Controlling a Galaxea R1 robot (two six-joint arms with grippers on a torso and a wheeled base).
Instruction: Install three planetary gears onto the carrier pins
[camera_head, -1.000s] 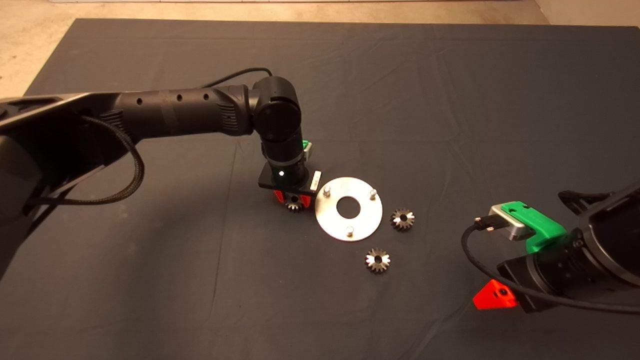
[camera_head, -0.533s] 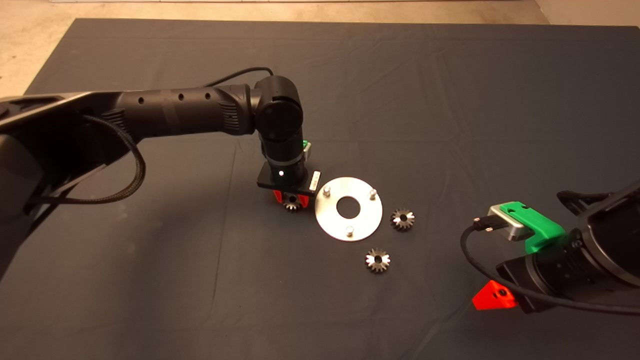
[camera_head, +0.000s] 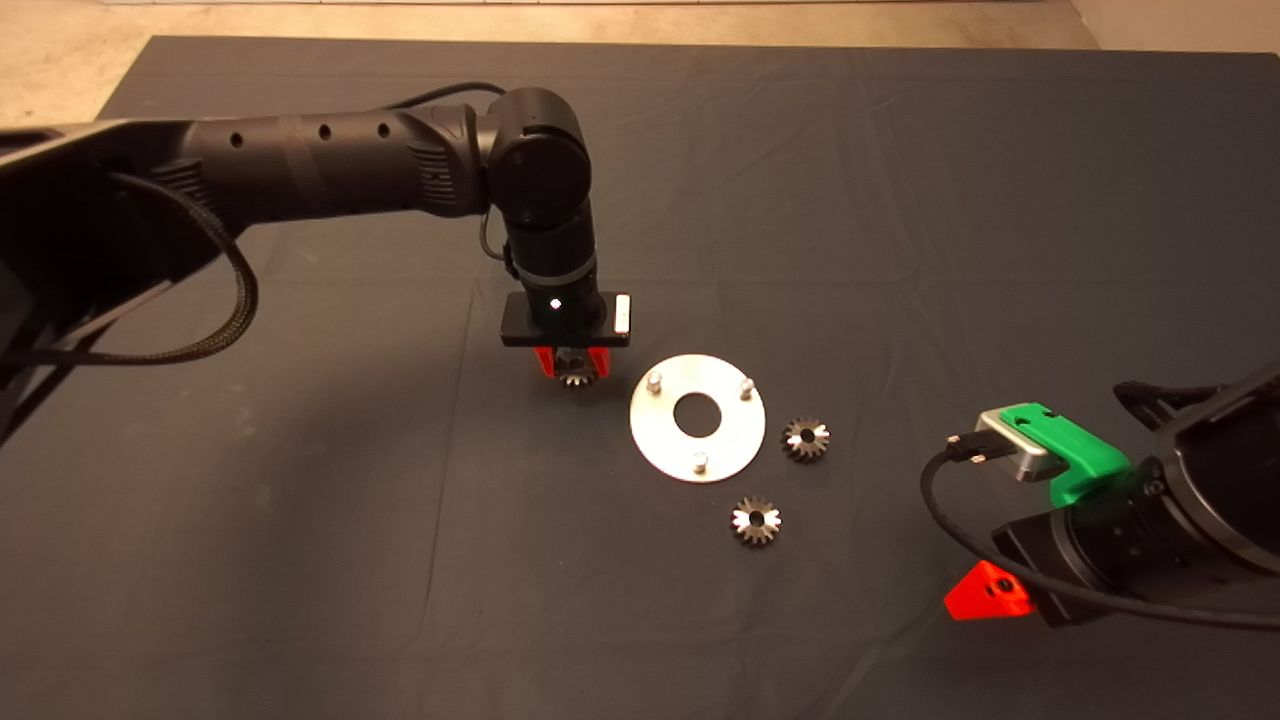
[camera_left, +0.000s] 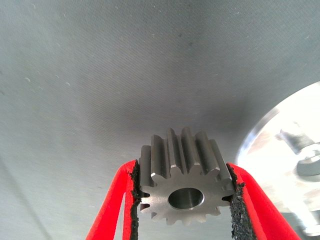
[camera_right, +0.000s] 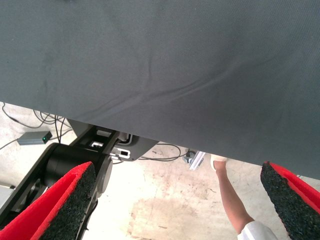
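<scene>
My left gripper (camera_head: 574, 368) is shut on a small steel planetary gear (camera_head: 577, 377) and holds it above the mat, just left of the round silver disc (camera_head: 672, 448). In the left wrist view the gear (camera_left: 182, 175) sits clamped between the black pads (camera_left: 134, 197), with the disc (camera_left: 280, 150) and one pin (camera_left: 297, 142) beside it. Three carrier pins (camera_head: 653, 382) (camera_head: 745, 388) (camera_head: 700, 461) stand bare on the disc. Two more gears lie on the mat, one right of the disc (camera_head: 805, 439) and one nearer the front (camera_head: 756, 521). My right gripper (camera_head: 985, 592) is parked at the lower right, open.
The dark mat (camera_head: 900, 200) covers the table. The right wrist view looks past the mat's edge (camera_right: 165, 65) at the floor, with a black robot base (camera_right: 65, 160), cables and a person's leg (camera_right: 232, 200).
My left gripper has lifted the gear off the mat and drifted slightly left and back. The other gears, disc and right arm have not moved.
</scene>
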